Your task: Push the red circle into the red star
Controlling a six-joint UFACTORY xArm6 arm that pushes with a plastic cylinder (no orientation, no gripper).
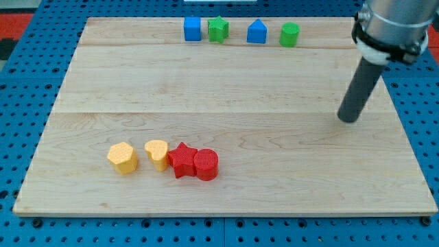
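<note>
Red circle [206, 165] apparently touches red star [182, 159]; your tip [349, 120] sits well apart, upper right, touching nothing.

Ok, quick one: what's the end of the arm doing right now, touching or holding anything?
My tip: no gripper, holds nothing; touches no block, far toward the view's right and above the red circle, which already sits against the red star.

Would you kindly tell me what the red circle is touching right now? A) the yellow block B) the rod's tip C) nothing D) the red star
D: the red circle sits against the red star on its right side in the view, while my tip is far off toward the view's right.
</note>
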